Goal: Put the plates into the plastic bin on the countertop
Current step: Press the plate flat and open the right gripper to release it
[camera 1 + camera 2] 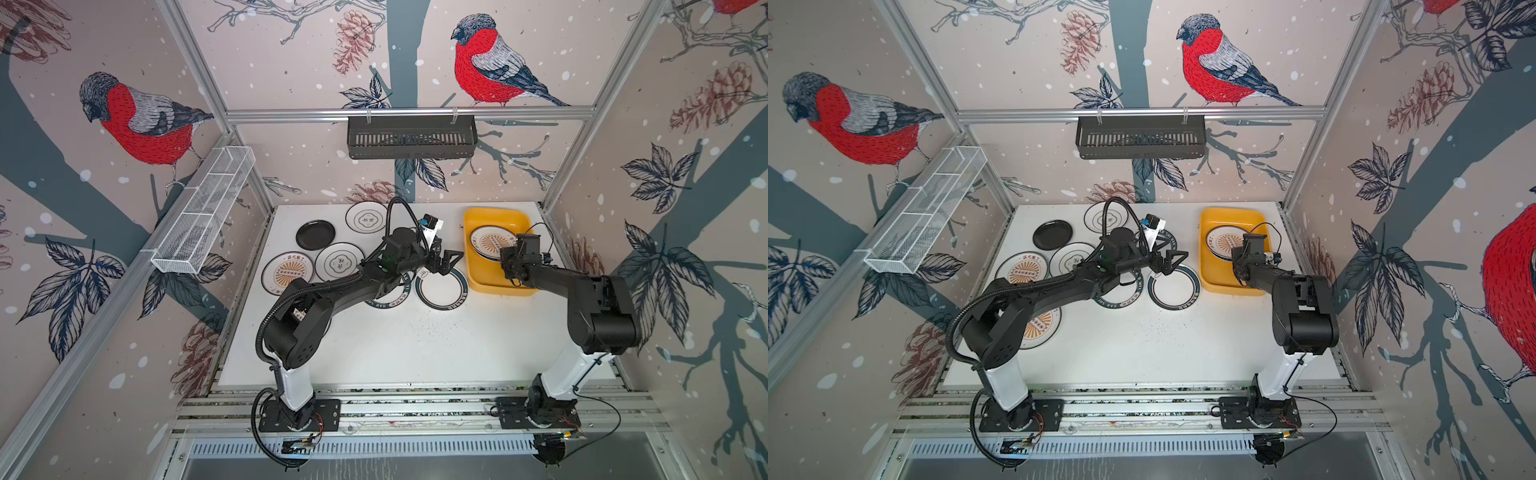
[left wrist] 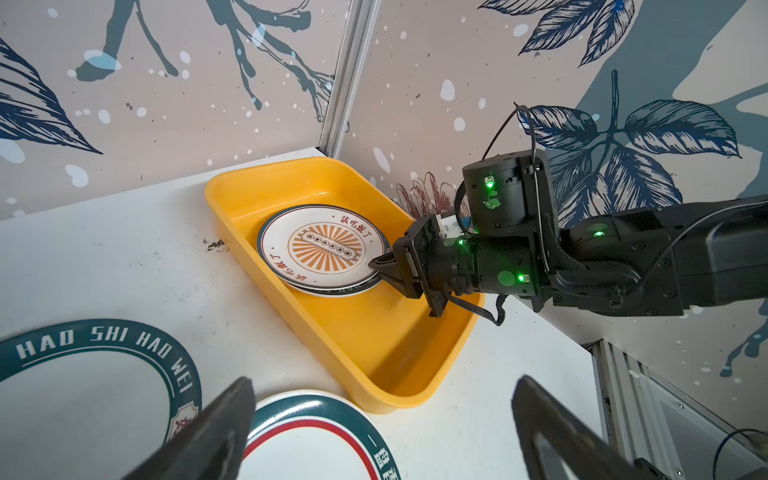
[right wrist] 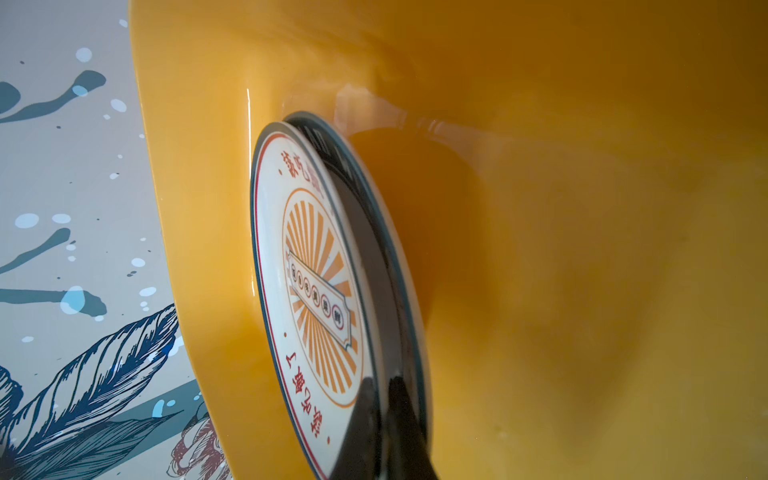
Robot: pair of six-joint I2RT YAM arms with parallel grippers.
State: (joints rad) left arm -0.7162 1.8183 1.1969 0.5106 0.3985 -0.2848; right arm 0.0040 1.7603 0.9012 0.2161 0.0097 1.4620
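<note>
Near left: you have one sunburst plate [image 1: 1038, 328] flat on the countertop [image 1: 415, 353], half hidden under your left arm.
Middle: a lettered plate [image 2: 83, 386] and a red-lined plate [image 2: 307, 440] lie side by side.
Left gripper [image 1: 451, 262]: your jaws are spread wide with nothing in them, above the red-lined plate's far rim.
Plastic bin [image 2: 386, 353]: it sits at the far right corner.
Right gripper [image 2: 378, 266]: it is pinched closed on the rim of the top plate [image 2: 324, 245], which is tilted over a lower plate [image 2: 340, 292] inside the bin.
Far left: you also have a black plate [image 1: 316, 235] and an emblem plate [image 1: 365, 217] lying flat.
</note>
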